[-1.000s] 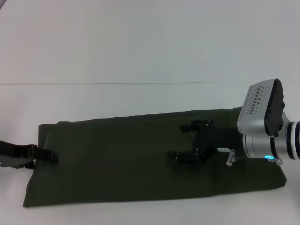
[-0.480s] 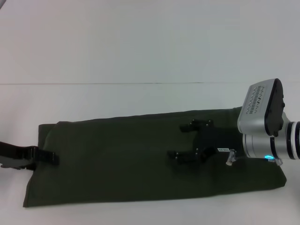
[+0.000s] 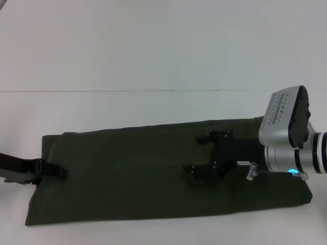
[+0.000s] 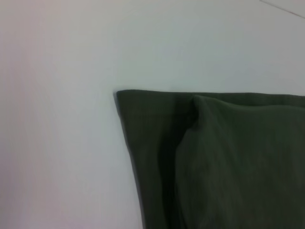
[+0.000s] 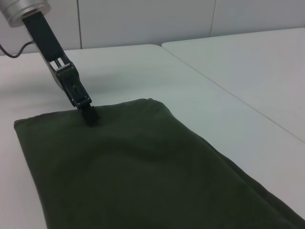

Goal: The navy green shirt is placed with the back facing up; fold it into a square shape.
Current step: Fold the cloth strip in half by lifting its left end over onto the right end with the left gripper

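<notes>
Shirt (image 3: 153,173), navy green and folded into a long band, is lying flat on the white bench (image 3: 153,61). The left gripper (image 3: 51,170) is reaching over the band's left end, its fingers (image 5: 89,114) open at the cloth; they are not pinching it. The right gripper (image 3: 207,153) is hovering over the right half, fingers (image 3: 191,170) spread wide.

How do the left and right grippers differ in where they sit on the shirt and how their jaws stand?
The left gripper sits at the left end edge of the navy green shirt; the right gripper hovers over its right half, well inside the edges. The left's jaws are open at the cloth edge; the right's stand spread a little wider. Both are black and low over the shirt.
</notes>
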Available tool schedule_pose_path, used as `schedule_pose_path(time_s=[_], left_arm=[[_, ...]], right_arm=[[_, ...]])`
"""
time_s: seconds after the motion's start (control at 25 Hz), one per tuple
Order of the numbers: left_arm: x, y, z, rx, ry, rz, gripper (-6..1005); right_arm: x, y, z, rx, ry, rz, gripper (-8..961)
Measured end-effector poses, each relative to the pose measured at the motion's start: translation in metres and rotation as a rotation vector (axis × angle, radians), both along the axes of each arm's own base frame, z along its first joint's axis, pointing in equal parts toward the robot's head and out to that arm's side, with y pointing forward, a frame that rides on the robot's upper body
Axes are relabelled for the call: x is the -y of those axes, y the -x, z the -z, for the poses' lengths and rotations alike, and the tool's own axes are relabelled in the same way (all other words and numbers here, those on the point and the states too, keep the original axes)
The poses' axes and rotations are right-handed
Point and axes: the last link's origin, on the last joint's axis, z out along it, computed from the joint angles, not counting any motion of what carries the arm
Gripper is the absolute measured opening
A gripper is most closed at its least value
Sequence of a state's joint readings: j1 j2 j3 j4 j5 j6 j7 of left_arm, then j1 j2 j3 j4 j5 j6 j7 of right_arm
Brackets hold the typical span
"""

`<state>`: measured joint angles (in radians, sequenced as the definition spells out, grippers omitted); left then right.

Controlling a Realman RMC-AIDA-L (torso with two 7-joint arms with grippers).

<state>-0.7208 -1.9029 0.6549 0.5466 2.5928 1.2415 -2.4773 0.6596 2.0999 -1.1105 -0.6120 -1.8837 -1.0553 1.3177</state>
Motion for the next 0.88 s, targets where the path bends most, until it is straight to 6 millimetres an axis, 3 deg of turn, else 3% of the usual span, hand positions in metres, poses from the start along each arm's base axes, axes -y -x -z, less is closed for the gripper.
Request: schedule_pose_path(time_s=[0.88], left_arm=[[-0.004,-0.013,0.017,0.030,0.008,0.020,746]], right_arm=[[0.000,0.000,0.000,0.000,0.000,0.000,909]])
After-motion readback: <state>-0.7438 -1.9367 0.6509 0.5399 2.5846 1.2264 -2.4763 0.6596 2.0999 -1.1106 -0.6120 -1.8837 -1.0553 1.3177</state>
